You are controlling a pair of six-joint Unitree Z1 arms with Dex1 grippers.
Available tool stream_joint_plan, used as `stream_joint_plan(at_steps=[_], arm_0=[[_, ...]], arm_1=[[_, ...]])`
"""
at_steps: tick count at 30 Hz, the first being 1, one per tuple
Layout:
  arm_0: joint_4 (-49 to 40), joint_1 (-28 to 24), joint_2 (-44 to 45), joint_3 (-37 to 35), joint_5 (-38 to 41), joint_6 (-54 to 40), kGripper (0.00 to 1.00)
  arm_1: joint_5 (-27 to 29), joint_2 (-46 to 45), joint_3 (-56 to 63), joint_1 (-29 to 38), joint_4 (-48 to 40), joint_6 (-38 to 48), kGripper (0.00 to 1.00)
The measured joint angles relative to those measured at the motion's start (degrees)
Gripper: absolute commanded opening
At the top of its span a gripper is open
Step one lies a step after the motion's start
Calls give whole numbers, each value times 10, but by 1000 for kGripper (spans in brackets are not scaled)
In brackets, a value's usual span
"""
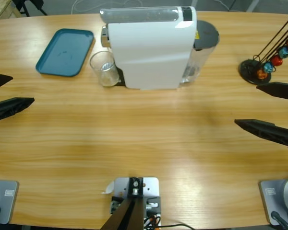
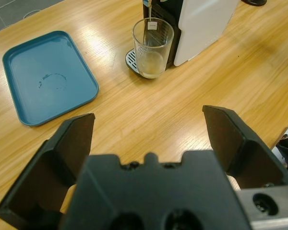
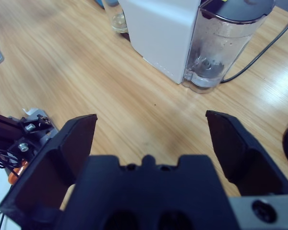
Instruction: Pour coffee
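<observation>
Now coffee point(image 2: 150, 61) sits under the machine point(image 2: 201, 24) spout.

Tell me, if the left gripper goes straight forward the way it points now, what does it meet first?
Probably the glass under the coffee machine. The left gripper has bare table before it, and the blue tray lies off to the side.

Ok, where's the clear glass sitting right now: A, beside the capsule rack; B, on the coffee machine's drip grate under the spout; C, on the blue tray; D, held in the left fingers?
B: the glass stands on the coffee machine's drip grate under the spout, with the blue tray bare beside it.
</observation>
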State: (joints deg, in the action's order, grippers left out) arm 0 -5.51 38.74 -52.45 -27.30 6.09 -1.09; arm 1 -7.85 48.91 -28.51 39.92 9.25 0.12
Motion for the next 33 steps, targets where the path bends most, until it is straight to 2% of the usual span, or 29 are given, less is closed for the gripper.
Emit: stream_joint_plan(at_steps=[21,33], arm_0=[[0,0,-1,0,9,1,1000],[0,0,-10,0,9,1,1000]], arm_1=[[0,0,0,0,1,0,996],[7,0,-8,0,35,0,1000]])
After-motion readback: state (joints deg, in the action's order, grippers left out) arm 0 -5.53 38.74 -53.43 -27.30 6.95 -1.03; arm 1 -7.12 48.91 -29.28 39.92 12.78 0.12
